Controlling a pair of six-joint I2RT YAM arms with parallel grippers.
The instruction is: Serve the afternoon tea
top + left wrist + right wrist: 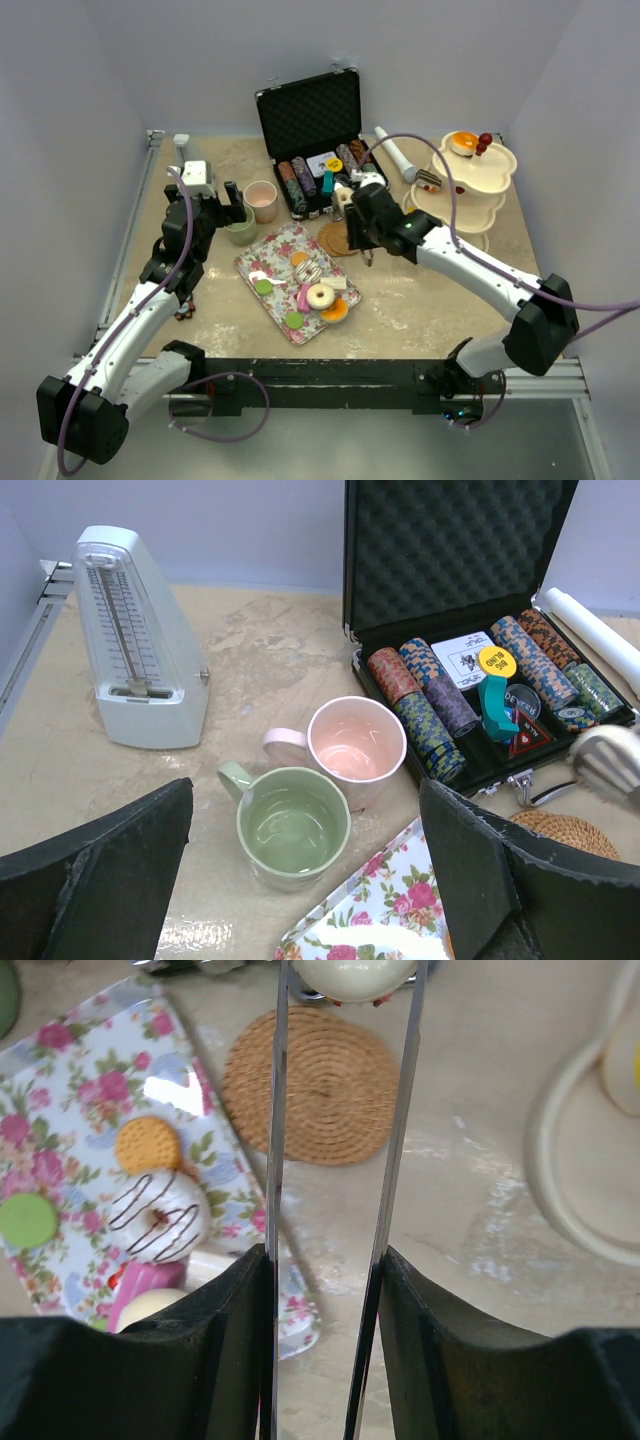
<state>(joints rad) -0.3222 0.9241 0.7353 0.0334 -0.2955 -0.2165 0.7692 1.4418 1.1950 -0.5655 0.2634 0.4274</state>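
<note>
Black fingers (110,870) of the left gripper (305,800) fill the bottom corners of its wrist view, spread wide, with the green cup (292,825) showing in the gap between them.
The pink cup (355,742) sits just beside it to the upper right. A metronome (135,645) stands at upper left and an open case (470,570) of chips at upper right. The right gripper (325,1265) is pressed onto metal tongs (277,1110). Their tips, at the top edge of its wrist view, pinch a cream sweet (352,974) just above a coaster (310,1085) in the frame. In the top view the tray (262,252) at centre carries donuts (320,295) and macarons (264,287). The stand (497,160) at upper right bears an orange cake (463,142) on its top tier.
</note>
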